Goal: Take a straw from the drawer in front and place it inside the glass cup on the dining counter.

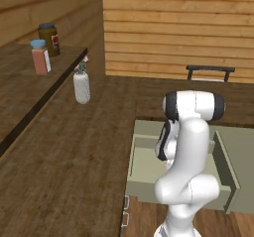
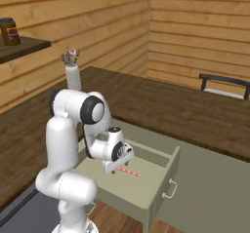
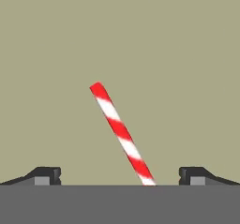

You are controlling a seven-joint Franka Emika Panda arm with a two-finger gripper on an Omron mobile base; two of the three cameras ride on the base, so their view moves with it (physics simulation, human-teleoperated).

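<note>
- Claw (image 3: 120, 176) spread wide, nothing pinched; we see its two dark tips at lower left & lower right of the hand view, apart from each other.
- Straw (image 3: 122, 133) lies flat on the pale floor of the drawer (image 2: 161, 176), slanting from centre down to bottom edge of the hand view, between the tips, touching neither.
- In right base view the straw (image 2: 128, 171) sits mid-drawer, just below-right of the claw (image 2: 116, 167); bare floor all round it, walls well apart.
- Drawer is pulled out; its front w/ a small handle at centre-right of right base view, side wall (image 1: 224, 164) at right in left base view.
- Dark wood surface (image 2: 185, 110) runs behind the drawer's back edge, open across the middle.
- White vase (image 1: 81, 86) near that surface's edge, upper left in left base view.
- Two jars (image 1: 44, 47) on a shelf, far upper left.
</note>
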